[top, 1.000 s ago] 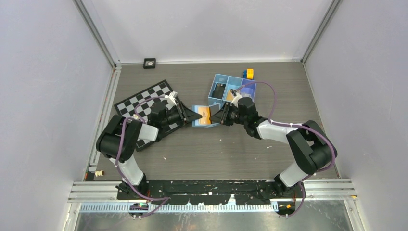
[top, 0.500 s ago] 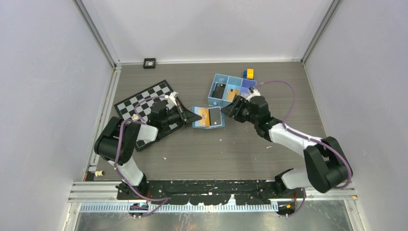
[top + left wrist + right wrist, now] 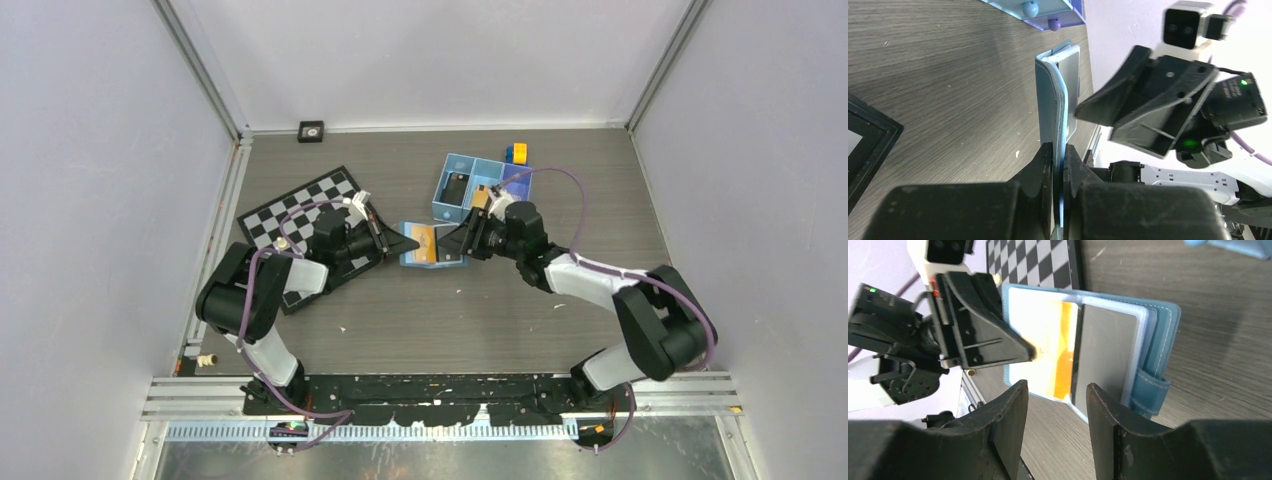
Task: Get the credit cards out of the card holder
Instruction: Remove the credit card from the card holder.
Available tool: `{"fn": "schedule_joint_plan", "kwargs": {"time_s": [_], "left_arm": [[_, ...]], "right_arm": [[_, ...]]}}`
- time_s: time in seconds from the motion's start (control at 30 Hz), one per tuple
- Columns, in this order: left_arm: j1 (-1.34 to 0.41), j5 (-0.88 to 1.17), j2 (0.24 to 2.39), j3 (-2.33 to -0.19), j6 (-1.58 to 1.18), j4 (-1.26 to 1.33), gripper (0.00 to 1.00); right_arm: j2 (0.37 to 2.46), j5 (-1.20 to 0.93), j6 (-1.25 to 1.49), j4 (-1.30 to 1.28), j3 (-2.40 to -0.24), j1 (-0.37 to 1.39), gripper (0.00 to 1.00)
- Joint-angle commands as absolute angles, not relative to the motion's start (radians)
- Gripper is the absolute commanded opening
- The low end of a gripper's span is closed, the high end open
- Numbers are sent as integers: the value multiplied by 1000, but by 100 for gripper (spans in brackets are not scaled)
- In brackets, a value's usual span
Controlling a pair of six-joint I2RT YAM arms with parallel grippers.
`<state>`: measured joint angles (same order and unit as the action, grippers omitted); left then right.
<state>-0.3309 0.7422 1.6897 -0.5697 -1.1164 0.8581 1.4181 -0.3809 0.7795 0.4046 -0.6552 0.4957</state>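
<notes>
Card holder is held open in the air above the worktop about mid-scene, just near-left of the blue tray and right of the checkerboard. Left claw is pressed together on the left edge of the cover, pinching it so the thing can't slide.

Right claw is spread and pointed at the open holder from the right, one finger either side of the line where the orange card meets the grey card. Can't tell if it's touching anything, looks just short to me. Both cards sit in the inner sleeves. There's a dark thing in the tray's left compartment, maybe a card, too small to say.

Handling-wise I'd guess:
- cards are light, thin and stiff, and slick plastic, so they'll slip out of a lazy pinch
- sleeves are soft and floppy and will probably drag on a card, which is why the left pinch matters
- grab whatever edge of the grey card sticks out of its pocket, flat faces between the fingers, and pull along the pocket rather than up

Catching the sleeve together with the card would be my worry
</notes>
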Motion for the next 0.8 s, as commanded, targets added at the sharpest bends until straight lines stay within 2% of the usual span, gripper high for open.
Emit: {"fn": "schedule_joint_plan", "kwargs": {"time_s": [0.0,0.3,0.6,0.77], "left_arm": [[-336,788,1672,-595,-1140,973,0],[-354,812,1656,-595,-1171,1035,0],[-362,849,1734,-595,-1309,1273,0],[-362,850,1750,-597,-1314,1275,0]], "right_arm": [[1516,-506,836,504,-719,499,51],[1572,-523,859,525,-730,497,49],[1599,-578,932,642,-711,484,46],[1588,-590,956,701,-689,479,33]]}}
